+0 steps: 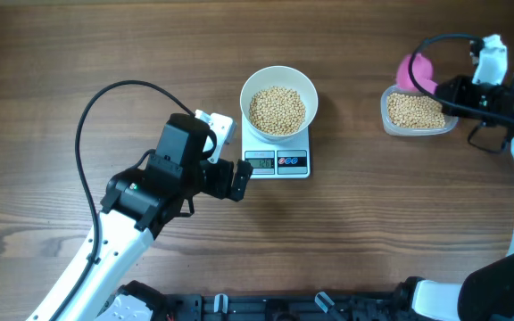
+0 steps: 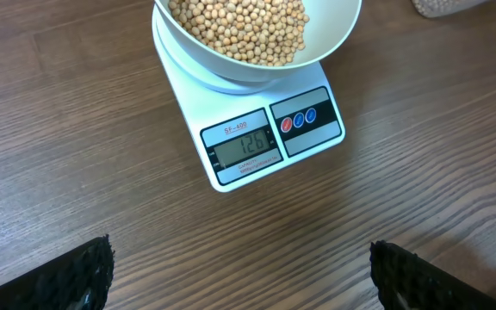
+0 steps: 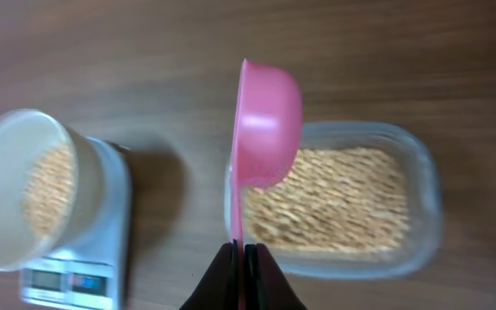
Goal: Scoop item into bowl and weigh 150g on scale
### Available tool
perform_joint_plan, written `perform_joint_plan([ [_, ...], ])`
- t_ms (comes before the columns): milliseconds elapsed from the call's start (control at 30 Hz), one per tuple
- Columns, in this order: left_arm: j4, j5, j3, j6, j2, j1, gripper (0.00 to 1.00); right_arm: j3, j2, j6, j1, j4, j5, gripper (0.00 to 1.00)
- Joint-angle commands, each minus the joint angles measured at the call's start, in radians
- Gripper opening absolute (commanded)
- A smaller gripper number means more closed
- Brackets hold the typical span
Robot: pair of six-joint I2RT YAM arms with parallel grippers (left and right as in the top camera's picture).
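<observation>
L gripper point(image 2: 248, 282) wide open, holding nothing, just in front of 1 scale point(image 2: 231, 151). 1 bowl point(image 2: 334, 39) of beans point(image 2: 239, 26) sits on it. R gripper point(image 3: 241, 258) shut on 1 pink scoop point(image 3: 267, 120) by its handle, above the edge of 1 clear tub point(image 3: 422, 202) w/ more beans.

The bowl point(image 1: 247, 87) sits on the scale point(image 1: 277, 162), beans point(image 1: 277, 111) in it; the left gripper point(image 2: 244, 280) hangs at the scale's front-left corner; well right lies a tub point(image 1: 385, 111) of beans; the scoop point(image 1: 415, 69), in the right gripper point(image 3: 242, 258), hangs over its left rim.
</observation>
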Motion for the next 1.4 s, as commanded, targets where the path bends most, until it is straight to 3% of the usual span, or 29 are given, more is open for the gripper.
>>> perform_joint_plan([
  [0,0.003,0.012,0.004,0.02,0.0,-0.004,1.0,0.02,-0.027,-0.168,0.004,-0.031,0.093,0.04],
  [200,0.003,0.012,0.004,0.02,0.0,-0.004,1.0,-0.002,-0.026,-0.182,0.004,-0.053,0.331,0.04],
  [667,0.003,0.012,0.004,0.02,0.0,-0.004,1.0,-0.094,-0.004,-0.208,0.077,0.027,0.441,0.05],
  [900,0.003,0.012,0.004,0.02,0.0,-0.004,1.0,-0.116,0.018,-0.207,0.152,0.031,0.634,0.04],
  [1133,0.003,0.012,0.004,0.02,0.0,-0.004,1.0,-0.116,0.06,-0.203,0.153,0.032,0.634,0.04],
  [1367,0.003,0.012,0.004,0.02,0.0,-0.004,1.0,-0.134,0.076,-0.203,0.153,0.028,0.508,0.04],
])
